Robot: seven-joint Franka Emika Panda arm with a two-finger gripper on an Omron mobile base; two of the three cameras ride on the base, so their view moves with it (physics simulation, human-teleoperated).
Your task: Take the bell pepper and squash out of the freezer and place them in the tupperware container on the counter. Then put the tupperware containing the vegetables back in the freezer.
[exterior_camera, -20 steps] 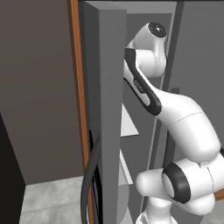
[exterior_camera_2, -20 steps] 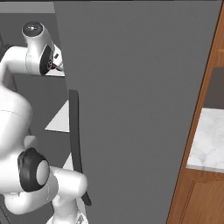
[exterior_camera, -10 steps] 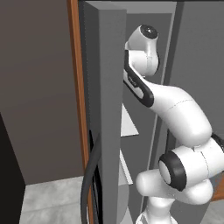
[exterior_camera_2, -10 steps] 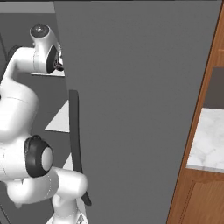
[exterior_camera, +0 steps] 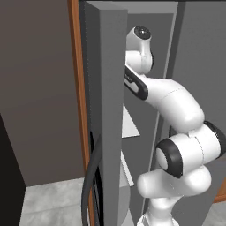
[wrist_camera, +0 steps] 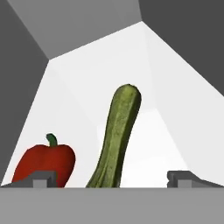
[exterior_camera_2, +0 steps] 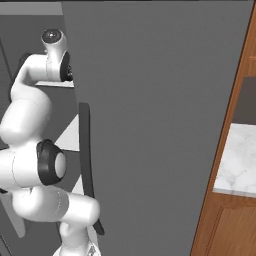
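Observation:
My arm reaches into the open freezer [exterior_camera: 150,53]. In the hand view the dark green squash [wrist_camera: 116,140] lies lengthwise on a white shelf [wrist_camera: 148,87], right ahead of my gripper [wrist_camera: 112,180], which is open. Its stalk end sits between the two fingertips [wrist_camera: 43,178] without touching either. The red bell pepper [wrist_camera: 43,164] stands just left of the squash, behind the left fingertip. The freezer door [exterior_camera_2: 160,125] with its dark curved handle [exterior_camera_2: 87,170] stands open and hides my hand in the base views. The tupperware container is out of view. The counter [exterior_camera_2: 237,160] shows at the right.
The open door's edge [exterior_camera: 103,110] stands close to the left of my arm. Lower white shelves [exterior_camera: 130,128] stick out below my forearm. Grey freezer walls close in on both sides of the shelf. Brown cabinet wood [exterior_camera_2: 220,225] runs under the counter.
My arm has stretched further into the freezer, with its elbow and lower joints swinging up and toward the opening. The gripper stays open.

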